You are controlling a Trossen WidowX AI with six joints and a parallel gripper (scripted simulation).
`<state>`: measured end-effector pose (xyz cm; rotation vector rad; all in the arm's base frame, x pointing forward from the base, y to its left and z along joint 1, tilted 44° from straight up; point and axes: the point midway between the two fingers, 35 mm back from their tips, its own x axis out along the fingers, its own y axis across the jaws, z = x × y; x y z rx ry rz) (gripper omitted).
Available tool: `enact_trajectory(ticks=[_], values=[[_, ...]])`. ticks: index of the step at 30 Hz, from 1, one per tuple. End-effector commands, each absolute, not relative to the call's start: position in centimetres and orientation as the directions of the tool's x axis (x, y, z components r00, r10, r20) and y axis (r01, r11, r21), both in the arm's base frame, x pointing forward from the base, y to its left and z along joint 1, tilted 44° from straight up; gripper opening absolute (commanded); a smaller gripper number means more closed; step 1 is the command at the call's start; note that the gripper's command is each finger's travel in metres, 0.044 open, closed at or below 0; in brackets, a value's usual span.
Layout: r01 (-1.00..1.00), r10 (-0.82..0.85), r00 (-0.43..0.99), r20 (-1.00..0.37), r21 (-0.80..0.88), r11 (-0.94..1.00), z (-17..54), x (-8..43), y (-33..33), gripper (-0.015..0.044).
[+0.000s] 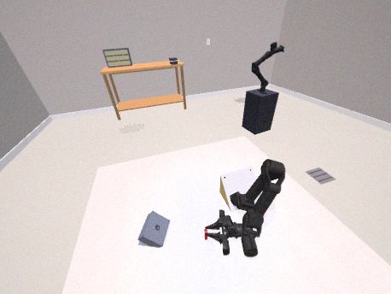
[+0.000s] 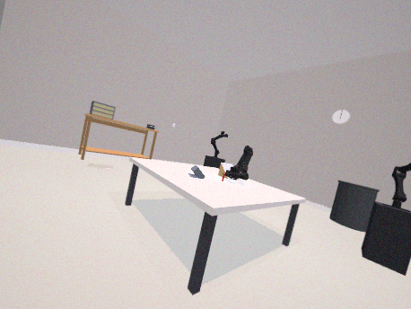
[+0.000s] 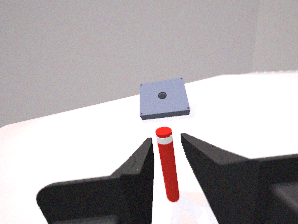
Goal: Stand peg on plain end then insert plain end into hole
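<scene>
The red peg (image 1: 206, 237) (image 2: 223, 178) (image 3: 169, 170) stands upright on the table (image 1: 128, 188) (image 2: 179, 186), with its white band near the top end. My gripper (image 1: 207, 231) (image 3: 166, 139) is open around the peg's upper part. The wrist view shows a gap between the peg and each fingertip, so nothing is gripped. The blue-grey sloped panel (image 1: 149, 234) (image 2: 197, 172) (image 3: 150, 106) stands beyond the peg, apart from it. Its single dark hole (image 1: 157, 227) (image 3: 162, 95) is empty. The peg's foot is visible between the fingers in the wrist view.
A wedge-shaped block (image 1: 239, 179) (image 2: 222, 171) with a white face and a wooden side stands on the table close beside my arm. The shelf, the other arms on their black pedestals and the bin are away from the table.
</scene>
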<state>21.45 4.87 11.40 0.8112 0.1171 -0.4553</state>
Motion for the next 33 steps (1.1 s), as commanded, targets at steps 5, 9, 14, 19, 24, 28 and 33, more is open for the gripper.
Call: enact_trajectory(ticks=[5,9,14,19,24,28,33], values=[[0.436,-0.347,0.897,-0.273,0.673,0.598,11.4,21.5,4.9,0.013],[0.436,-0.347,0.897,-0.273,0.673,0.598,11.4,21.5,4.9,0.013],[0.436,-0.347,0.897,-0.273,0.673,0.598,11.4,21.5,4.9,0.0235],[0.436,-0.347,0.897,-0.273,0.673,0.598,11.4,21.5,4.9,0.0366],[0.436,-0.347,0.897,-0.273,0.673,0.598,11.4,21.5,4.9,0.044],[0.436,-0.347,0.897,-0.273,0.673,0.598,11.4,21.5,4.9,0.044],[0.476,-0.355,0.878,-0.321,0.666,0.574,12.2,22.3,3.6,0.044]])
